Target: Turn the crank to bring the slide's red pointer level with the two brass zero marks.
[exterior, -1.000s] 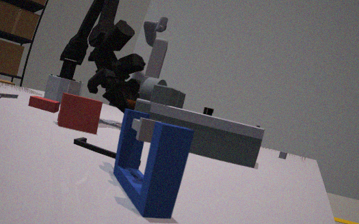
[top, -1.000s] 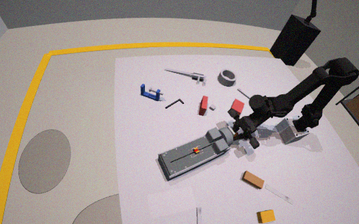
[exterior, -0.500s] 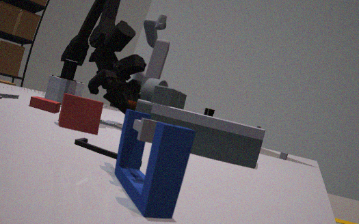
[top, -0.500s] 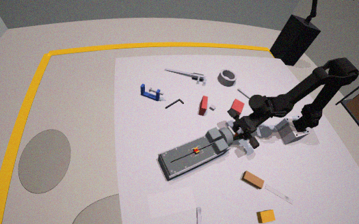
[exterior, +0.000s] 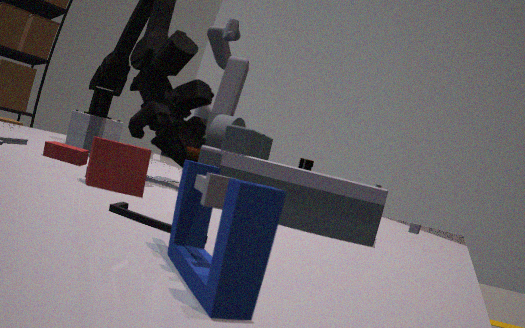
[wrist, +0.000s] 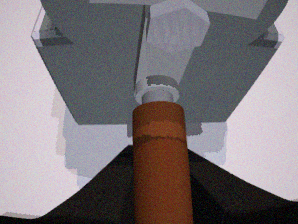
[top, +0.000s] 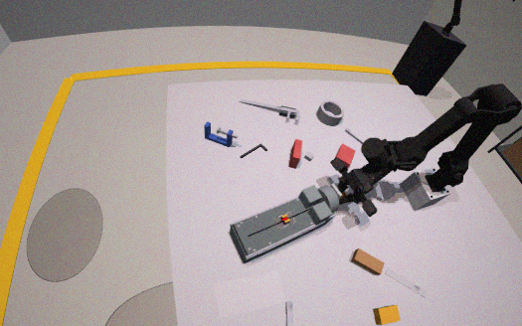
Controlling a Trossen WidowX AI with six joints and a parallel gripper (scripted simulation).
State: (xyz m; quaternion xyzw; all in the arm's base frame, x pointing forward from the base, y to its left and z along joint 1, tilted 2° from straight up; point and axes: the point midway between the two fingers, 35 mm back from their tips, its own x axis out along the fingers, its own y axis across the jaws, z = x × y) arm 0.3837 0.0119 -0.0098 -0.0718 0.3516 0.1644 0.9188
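Observation:
The grey slide machine (top: 269,231) (exterior: 331,212) lies on the table, with a round hub at its end nearest the arm. Its small red pointer (top: 284,219) sits in the slot, close beside the brass marks; it is too small to tell whether they are exactly level. In the exterior view it is only a dark block (exterior: 306,164). The crank's orange-brown handle (wrist: 161,175) (exterior: 193,152) stands out from the pale crank arm (wrist: 165,65). My gripper (wrist: 153,155) (top: 345,195) is shut on the handle. The handle is mostly hidden in the top view.
Red blocks (top: 295,153) (exterior: 118,166), a grey ring (top: 329,113), a caliper (top: 269,107), a blue clamp (top: 219,138) (exterior: 248,250) and a black hex key (top: 261,145) lie on one side. A brown-handled tool (top: 368,261) and a yellow block (top: 387,314) lie on the other.

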